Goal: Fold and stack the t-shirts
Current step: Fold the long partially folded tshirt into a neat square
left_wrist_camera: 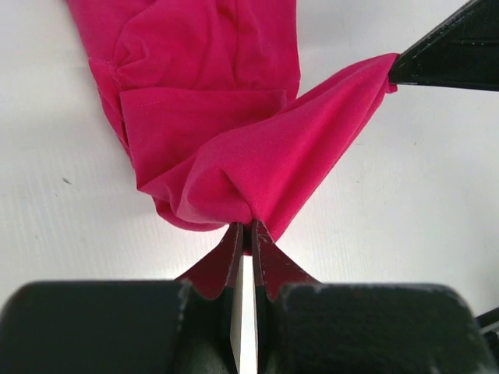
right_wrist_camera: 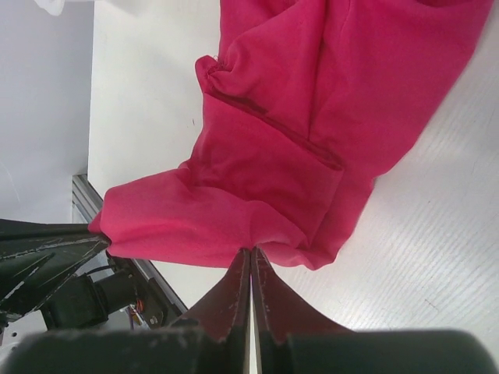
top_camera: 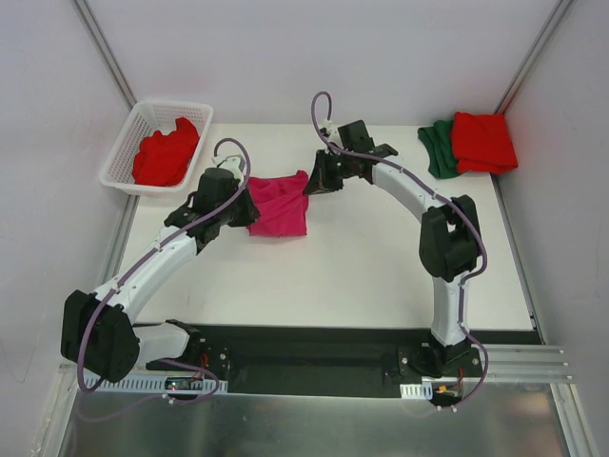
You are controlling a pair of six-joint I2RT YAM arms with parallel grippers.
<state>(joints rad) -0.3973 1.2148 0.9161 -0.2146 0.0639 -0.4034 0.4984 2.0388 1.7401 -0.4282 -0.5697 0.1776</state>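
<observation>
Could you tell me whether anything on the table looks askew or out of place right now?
Only in the far right corner: the folded red t-shirt sits offset on the dark green t-shirt, leaving a strip of green uncovered. The magenta t-shirt is bunched, but the left gripper and right gripper are pinching it mid-fold.

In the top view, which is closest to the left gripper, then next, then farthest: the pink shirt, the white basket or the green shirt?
1. pink shirt, pinched by the left gripper, mid-table.
2. white basket, back left.
3. green shirt, back right corner.
</observation>
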